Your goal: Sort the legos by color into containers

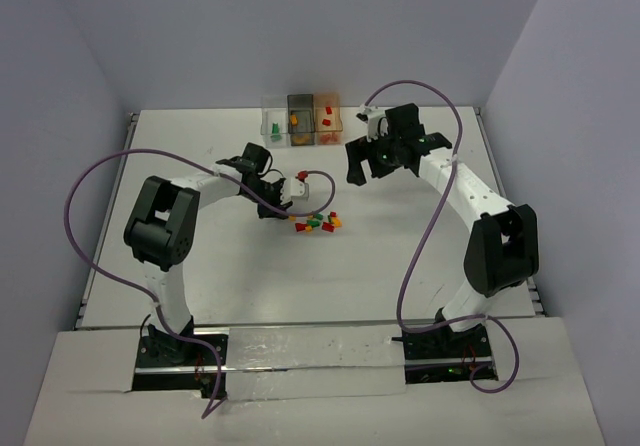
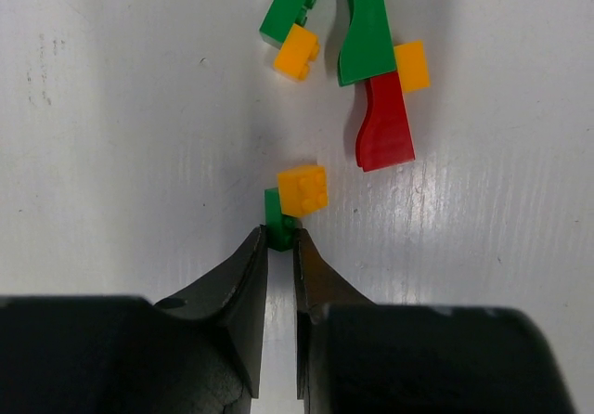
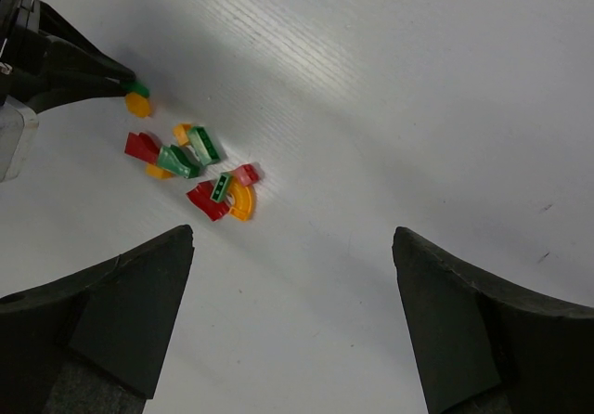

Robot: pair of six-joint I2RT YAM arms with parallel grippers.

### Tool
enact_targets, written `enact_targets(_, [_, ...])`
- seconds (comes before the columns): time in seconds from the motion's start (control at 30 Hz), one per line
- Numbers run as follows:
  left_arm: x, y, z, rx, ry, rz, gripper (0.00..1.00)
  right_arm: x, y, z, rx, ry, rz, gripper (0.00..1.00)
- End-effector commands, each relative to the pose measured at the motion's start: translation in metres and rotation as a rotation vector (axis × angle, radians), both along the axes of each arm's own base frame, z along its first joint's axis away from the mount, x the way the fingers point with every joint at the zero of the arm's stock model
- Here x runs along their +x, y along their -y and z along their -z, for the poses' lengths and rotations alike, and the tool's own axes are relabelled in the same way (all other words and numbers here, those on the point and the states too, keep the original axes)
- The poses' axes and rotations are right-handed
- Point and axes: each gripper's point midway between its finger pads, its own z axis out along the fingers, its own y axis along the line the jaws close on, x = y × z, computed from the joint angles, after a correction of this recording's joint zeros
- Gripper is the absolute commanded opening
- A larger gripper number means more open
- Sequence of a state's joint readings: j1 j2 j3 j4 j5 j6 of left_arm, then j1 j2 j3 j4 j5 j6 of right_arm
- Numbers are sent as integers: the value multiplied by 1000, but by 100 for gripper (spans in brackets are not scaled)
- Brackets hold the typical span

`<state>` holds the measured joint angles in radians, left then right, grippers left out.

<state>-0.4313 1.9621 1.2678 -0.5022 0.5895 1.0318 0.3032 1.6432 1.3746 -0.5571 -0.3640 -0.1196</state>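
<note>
A small pile of red, green and orange-yellow legos (image 1: pixel 315 224) lies at the table's middle; it also shows in the right wrist view (image 3: pixel 200 168). My left gripper (image 2: pixel 280 239) is down at the pile's left edge, shut on a small green brick (image 2: pixel 275 212) with an orange brick (image 2: pixel 303 190) stuck on it. My right gripper (image 3: pixel 292 247) is wide open and empty, held above the table right of the pile. The three containers stand in a row at the back: clear (image 1: pixel 273 119), smoky grey (image 1: pixel 301 116), orange-tinted (image 1: pixel 329 116), each with a few bricks inside.
Purple cables loop from both arms over the table. Grey walls close in the back and both sides. The left arm's elbow (image 1: pixel 160 221) stands left of the pile.
</note>
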Motion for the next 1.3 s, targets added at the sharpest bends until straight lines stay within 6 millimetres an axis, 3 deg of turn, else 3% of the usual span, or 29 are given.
enact_targets(0.0, [-3, 10, -21, -47, -19, -8, 0, 7, -4, -17, 52, 17, 3, 94])
enact_targets(0.3, [1, 19, -75, -127, -75, -176, 0, -14, -34, -15, 253, -107, -40, 88])
enact_targets(0.57, [-16, 30, -123, -291, -120, -279, 0, -40, -72, -16, 538, -339, -146, 62])
enact_targets(0.7, [-21, 35, -146, -363, -148, -314, 0, -46, -86, -30, 672, -400, -210, 52])
enact_targets(0.9, [-38, 47, -170, -464, -259, -322, 0, -59, -98, -53, 845, -505, -299, 59])
enact_targets(1.27, [-46, 54, -184, -521, -335, -330, 0, -63, -107, -37, 803, -551, -294, 62])
